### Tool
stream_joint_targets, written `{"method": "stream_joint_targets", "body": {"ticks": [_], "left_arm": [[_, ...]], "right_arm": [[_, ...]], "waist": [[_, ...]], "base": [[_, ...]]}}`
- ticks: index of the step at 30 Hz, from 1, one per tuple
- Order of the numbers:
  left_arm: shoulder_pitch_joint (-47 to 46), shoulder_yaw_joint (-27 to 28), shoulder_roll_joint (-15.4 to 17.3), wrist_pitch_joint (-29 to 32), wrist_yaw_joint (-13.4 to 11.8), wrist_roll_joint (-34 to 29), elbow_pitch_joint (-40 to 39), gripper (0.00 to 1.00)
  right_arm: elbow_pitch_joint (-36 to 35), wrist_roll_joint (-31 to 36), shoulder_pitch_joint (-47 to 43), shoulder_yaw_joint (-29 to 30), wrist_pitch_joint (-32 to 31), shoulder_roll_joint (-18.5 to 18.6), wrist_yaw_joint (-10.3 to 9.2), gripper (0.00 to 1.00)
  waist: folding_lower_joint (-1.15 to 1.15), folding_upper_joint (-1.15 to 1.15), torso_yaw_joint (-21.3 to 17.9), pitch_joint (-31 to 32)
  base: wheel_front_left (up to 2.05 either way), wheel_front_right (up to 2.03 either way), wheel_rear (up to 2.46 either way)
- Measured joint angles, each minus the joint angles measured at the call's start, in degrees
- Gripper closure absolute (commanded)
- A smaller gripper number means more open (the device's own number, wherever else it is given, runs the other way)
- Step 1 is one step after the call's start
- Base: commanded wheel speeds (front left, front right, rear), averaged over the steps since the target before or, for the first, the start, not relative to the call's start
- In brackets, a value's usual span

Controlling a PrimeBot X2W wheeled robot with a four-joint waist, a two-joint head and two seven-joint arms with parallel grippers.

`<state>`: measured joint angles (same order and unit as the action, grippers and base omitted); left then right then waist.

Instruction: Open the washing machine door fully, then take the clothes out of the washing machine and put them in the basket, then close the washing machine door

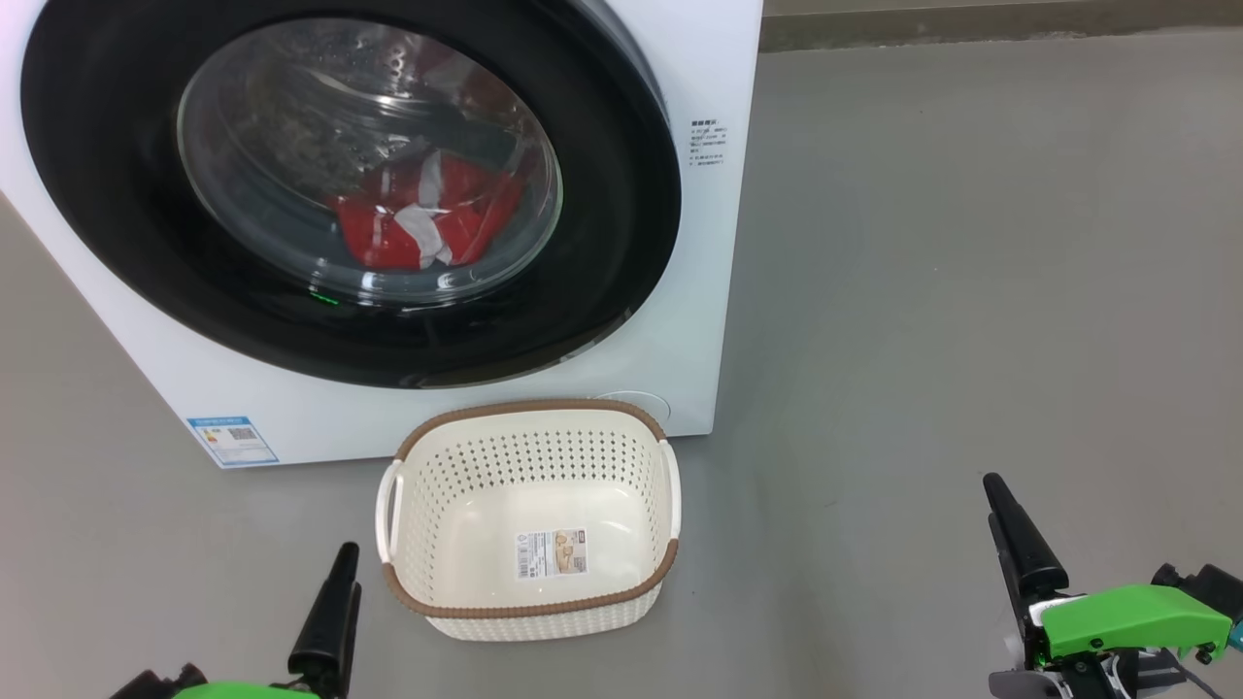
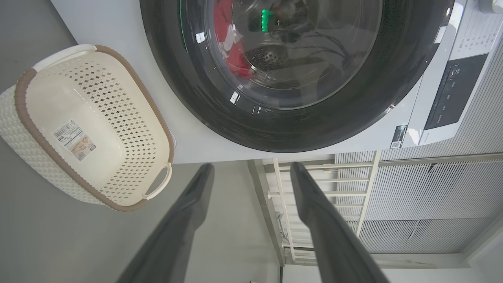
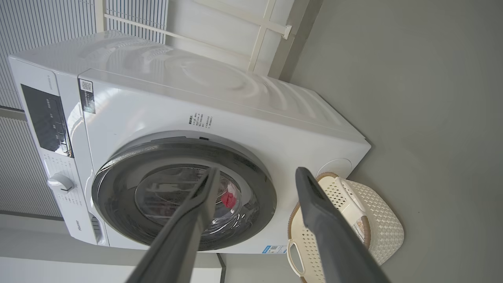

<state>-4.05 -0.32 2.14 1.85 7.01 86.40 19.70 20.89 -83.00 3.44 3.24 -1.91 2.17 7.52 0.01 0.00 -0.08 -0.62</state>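
The white washing machine [image 1: 699, 243] stands at the upper left, and its round black-rimmed door [image 1: 621, 243] lies against its front. Behind the glass, red and white clothes [image 1: 388, 233] rest low in the steel drum. The cream basket [image 1: 529, 408] with a brown rim sits on the floor just before the machine, with nothing in it but a sticker. My left gripper [image 1: 342, 563] is at the basket's left, open with nothing between its fingers [image 2: 251, 166]. My right gripper [image 1: 995, 490] hangs far to the right, also open [image 3: 257, 171], pointing at the door [image 3: 114, 196] and clothes [image 3: 228, 199].
Grey floor [image 1: 971, 291] stretches wide to the right of the machine. A blue label [image 1: 233, 442] marks its lower left corner. The control panel and knob [image 3: 59, 182] are on its top front. White slatted panels [image 2: 412, 196] stand beside the machine.
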Motion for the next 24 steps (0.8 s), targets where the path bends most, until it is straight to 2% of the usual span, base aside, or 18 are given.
{"method": "stream_joint_targets", "body": {"ticks": [24], "left_arm": [[-3.14,-0.33,-0.13,-3.65,0.00,-22.54,0.03,0.00]], "right_arm": [[1.07,17.84,2.73,-1.90,3.93,-0.09,0.00,0.00]], "waist": [[0.00,0.00,-0.13,-0.41]], "base": [[0.00,0.00,0.00]]}}
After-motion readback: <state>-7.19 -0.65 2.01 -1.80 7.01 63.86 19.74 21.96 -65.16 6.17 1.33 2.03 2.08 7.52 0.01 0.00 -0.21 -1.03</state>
